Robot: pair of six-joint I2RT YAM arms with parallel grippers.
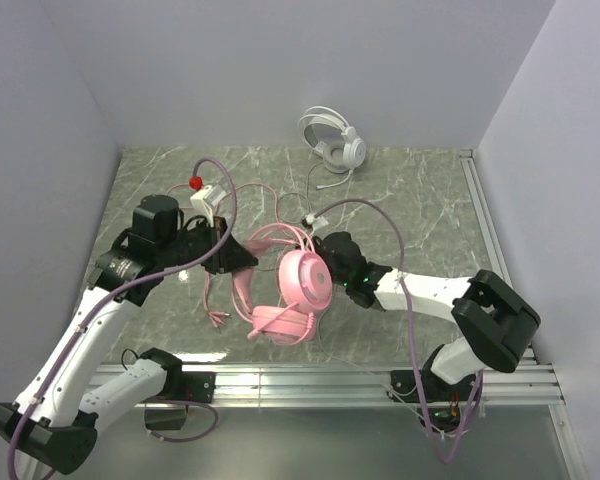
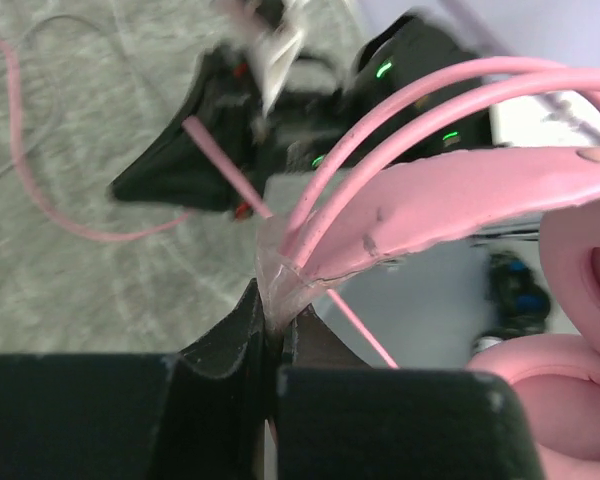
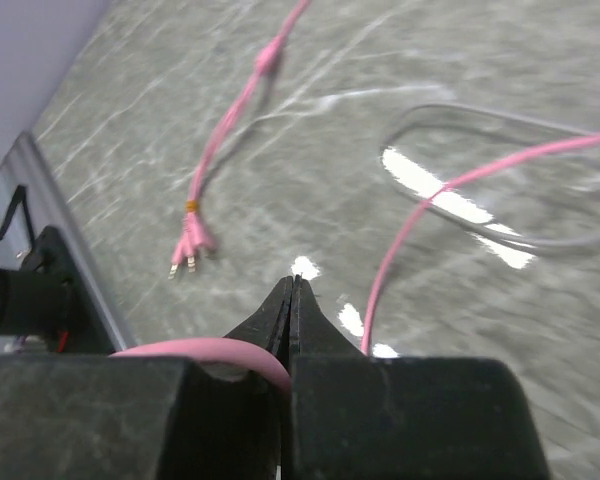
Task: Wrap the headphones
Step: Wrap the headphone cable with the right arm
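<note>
The pink headphones [image 1: 290, 285] stand on edge mid-table, earcups down. My left gripper [image 1: 245, 258] is shut on the translucent end of their headband [image 2: 460, 200], pinched at the fingertips [image 2: 275, 312]; the earcups [image 2: 580, 300] fill the right of that view. My right gripper [image 1: 330, 250] sits just right of the headband top, jaws shut tip to tip [image 3: 295, 285], with a pink curved part [image 3: 210, 352] lying against its left finger. The pink cable [image 3: 410, 240] trails over the table to its plugs [image 3: 188, 245]. The white headphones [image 1: 332, 140] lean on the back wall.
The white headset's thin cable [image 1: 315, 195] runs forward toward the pink set, seen as a grey loop [image 3: 500, 120] from the right wrist. A red knob [image 1: 194, 183] and a white box [image 1: 206, 198] are part of the left arm's wrist. Metal rails [image 1: 330, 380] edge the table front and right.
</note>
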